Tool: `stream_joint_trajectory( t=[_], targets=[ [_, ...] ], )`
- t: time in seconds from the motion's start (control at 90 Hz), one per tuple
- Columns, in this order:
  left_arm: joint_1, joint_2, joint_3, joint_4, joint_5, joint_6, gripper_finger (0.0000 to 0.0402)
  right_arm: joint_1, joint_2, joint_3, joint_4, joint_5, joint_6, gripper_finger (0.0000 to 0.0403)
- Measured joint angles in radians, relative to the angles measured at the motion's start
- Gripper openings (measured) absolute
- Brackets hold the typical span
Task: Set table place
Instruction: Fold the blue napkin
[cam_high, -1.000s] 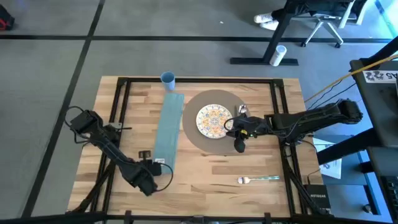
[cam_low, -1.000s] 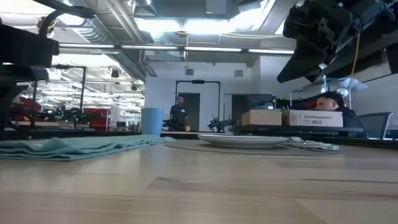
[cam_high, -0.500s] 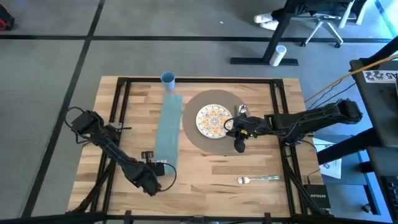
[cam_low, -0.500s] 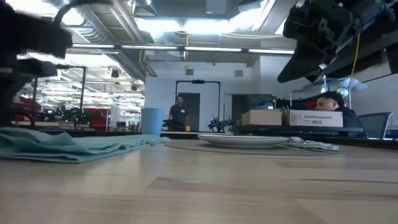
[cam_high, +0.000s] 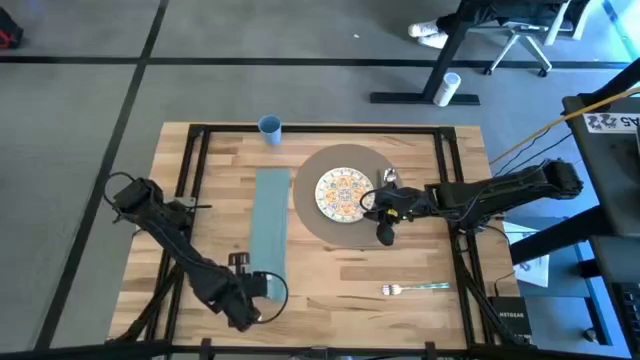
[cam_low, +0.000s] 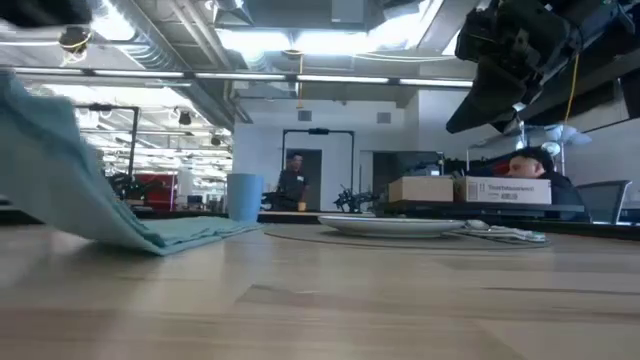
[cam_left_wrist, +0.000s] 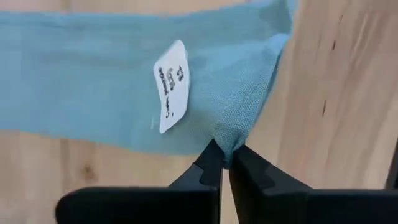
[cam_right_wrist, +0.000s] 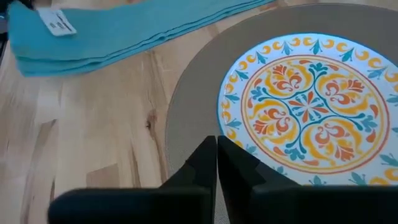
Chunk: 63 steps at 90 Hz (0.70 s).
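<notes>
The left gripper (cam_left_wrist: 225, 163) is pinching the teal napkin's (cam_high: 268, 215) near corner, seemingly repositioning it beside the placemat (cam_high: 308, 215), while the right gripper (cam_right_wrist: 216, 155), clenched empty, is hovering over that placemat.

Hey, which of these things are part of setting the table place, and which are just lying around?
Part of the job: placemat, patterned plate, teal napkin pinched by the left gripper, blue cup, silver utensil on the table. The right gripper waits shut over the placemat.
Just lying about: white bottle on the floor, office chair, cardboard box.
</notes>
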<state>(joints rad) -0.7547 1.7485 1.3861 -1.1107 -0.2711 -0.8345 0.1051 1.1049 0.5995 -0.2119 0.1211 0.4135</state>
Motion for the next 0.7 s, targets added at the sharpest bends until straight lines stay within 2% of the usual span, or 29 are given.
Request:
stream_joint_trajectory(
  t=[0.267, 0.511, 0.7],
  targets=[
    [0.047, -0.002, 0.141, -0.140, -0.055, -0.011, 0.0000, 0.000, 0.000, 0.000, 0.000, -0.001, 0.000, 0.0000],
    [0.144, -0.007, 0.146, -0.230, -0.094, 0.012, 0.0000, 0.000, 0.000, 0.000, 0.000, -0.009, -0.001, 0.0000],
    [0.238, -0.011, 0.146, -0.301, -0.179, 0.024, 0.0000, 0.000, 0.000, 0.000, 0.000, -0.009, -0.001, 0.0000]
  ],
)
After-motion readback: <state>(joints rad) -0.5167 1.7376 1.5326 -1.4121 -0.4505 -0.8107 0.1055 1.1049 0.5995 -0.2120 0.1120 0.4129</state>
